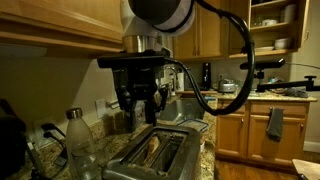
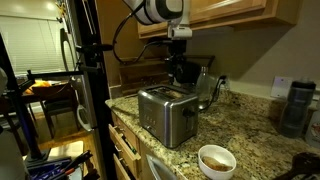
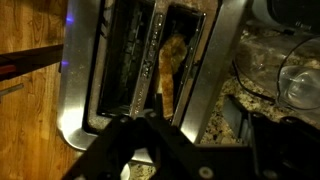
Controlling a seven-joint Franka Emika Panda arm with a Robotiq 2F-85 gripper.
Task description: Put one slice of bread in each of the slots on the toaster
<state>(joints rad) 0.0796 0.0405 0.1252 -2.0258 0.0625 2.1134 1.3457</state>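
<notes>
A stainless two-slot toaster (image 1: 155, 155) stands on the granite counter and shows in both exterior views (image 2: 165, 115). In the wrist view the toaster (image 3: 215, 60) has one slice of bread (image 3: 170, 65) standing in one slot. The other slot (image 3: 125, 60) looks dark and empty. My gripper (image 1: 143, 105) hangs just above the toaster with its fingers spread and nothing between them. It also shows in an exterior view (image 2: 182, 70) and in the wrist view (image 3: 200, 118). A second slice is in the white bowl.
A clear glass bottle (image 1: 78, 135) stands beside the toaster. A glass (image 3: 300, 80) is close on the counter. A white bowl (image 2: 217, 160) and a dark tumbler (image 2: 297, 108) sit further along. Wooden cabinets (image 1: 60, 25) hang overhead.
</notes>
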